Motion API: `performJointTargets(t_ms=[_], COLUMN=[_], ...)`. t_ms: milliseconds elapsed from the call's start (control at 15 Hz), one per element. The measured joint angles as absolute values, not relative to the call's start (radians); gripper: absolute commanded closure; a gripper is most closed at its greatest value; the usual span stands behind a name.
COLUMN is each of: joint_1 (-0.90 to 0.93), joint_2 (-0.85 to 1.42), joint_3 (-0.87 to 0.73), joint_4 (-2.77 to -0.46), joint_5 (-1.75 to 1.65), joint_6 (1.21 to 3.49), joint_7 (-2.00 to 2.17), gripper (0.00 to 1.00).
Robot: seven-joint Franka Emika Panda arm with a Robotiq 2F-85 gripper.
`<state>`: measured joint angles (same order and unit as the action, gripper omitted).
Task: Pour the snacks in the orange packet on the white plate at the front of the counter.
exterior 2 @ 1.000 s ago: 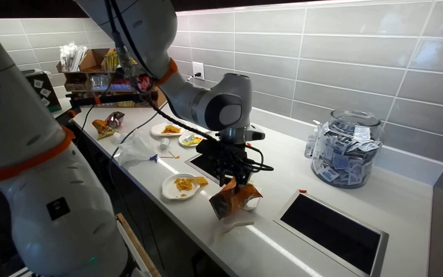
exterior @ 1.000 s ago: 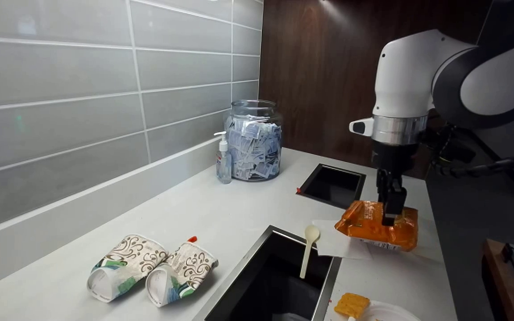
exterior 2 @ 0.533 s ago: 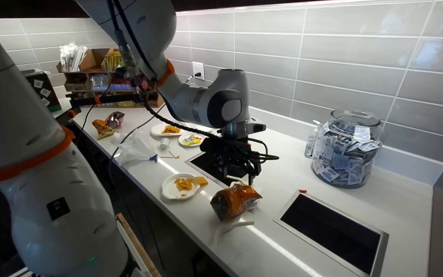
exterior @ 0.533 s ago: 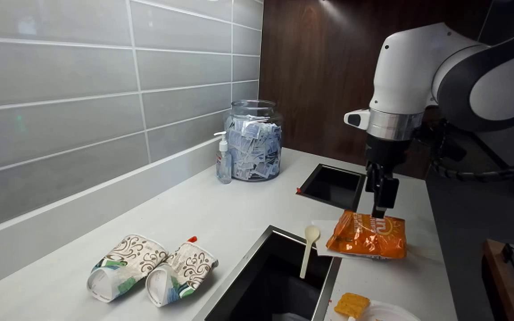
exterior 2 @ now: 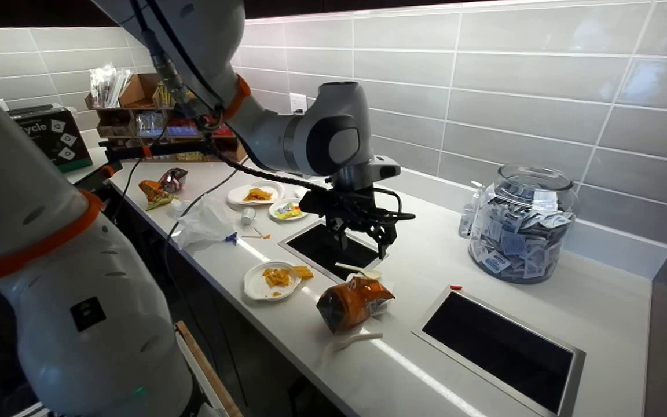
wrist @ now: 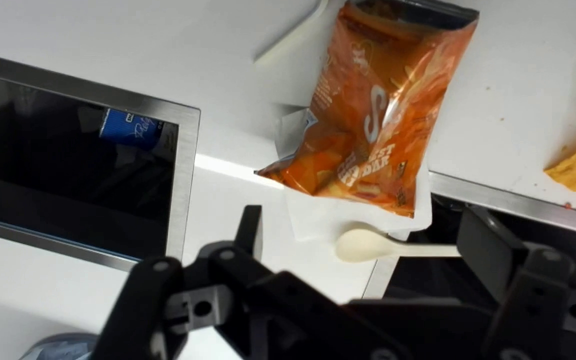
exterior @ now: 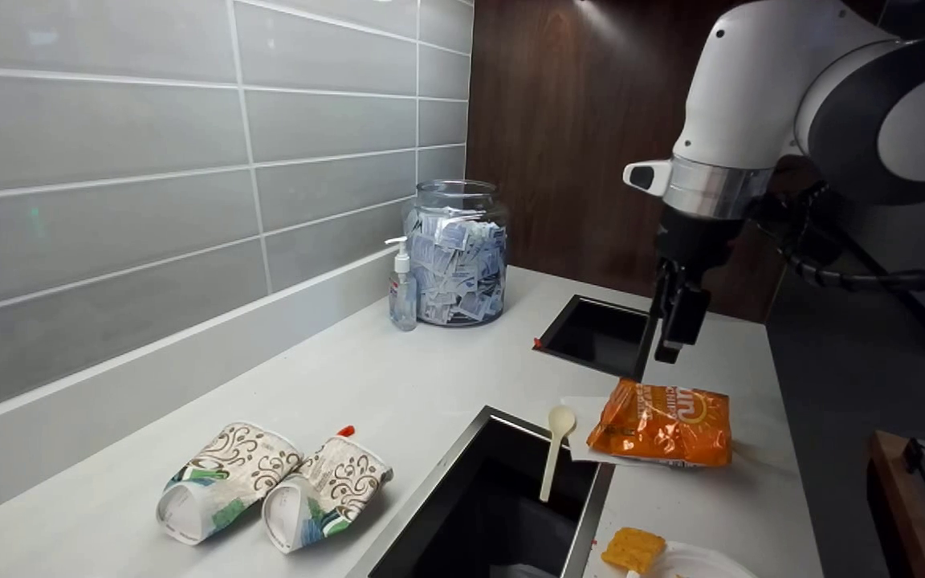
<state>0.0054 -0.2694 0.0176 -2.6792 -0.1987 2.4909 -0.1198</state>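
The orange packet (exterior: pixel 663 421) lies on the counter (exterior: pixel 398 377), partly over a white napkin; it shows in an exterior view (exterior 2: pixel 352 304) and the wrist view (wrist: pixel 378 110). Its dark end points toward the counter's front edge. My gripper (exterior 2: pixel 362 248) is open and empty above and behind the packet; its spread fingers show in the wrist view (wrist: pixel 368 235). The white plate (exterior 2: pixel 257 289) sits near the front edge beside the packet and holds yellow-orange snacks (exterior 2: pixel 277 277). A larger snack piece (exterior: pixel 633 550) lies at the plate's rim. The packet's inside is hidden.
A cream spoon (exterior: pixel 560 425) overhangs a dark cut-out (exterior: pixel 495 498); another cut-out (exterior 2: pixel 501 347) lies beyond the packet. A glass jar (exterior: pixel 462 265) and pump bottle (exterior: pixel 403 297) stand by the wall. Two crumpled paper cups lie left. More plates (exterior 2: pixel 238 197) stand farther along.
A second ago my gripper was shut on the orange packet. It has opened and let go, leaving the packet on the counter, and has risen away from it.
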Motion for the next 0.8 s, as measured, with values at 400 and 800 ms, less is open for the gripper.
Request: performJointTargets(t_ms=[400,800], joint_1=[0.030,0.062], joint_2=[-0.415,-0.524], joint_3=[0.028,0.030], joint_4=[-2.680,-2.677], joint_5=[-0.128,-0.055], joint_6=[2.395,2.177], joint_7=[-0.098,-0.097], gripper=[0.00,0.00])
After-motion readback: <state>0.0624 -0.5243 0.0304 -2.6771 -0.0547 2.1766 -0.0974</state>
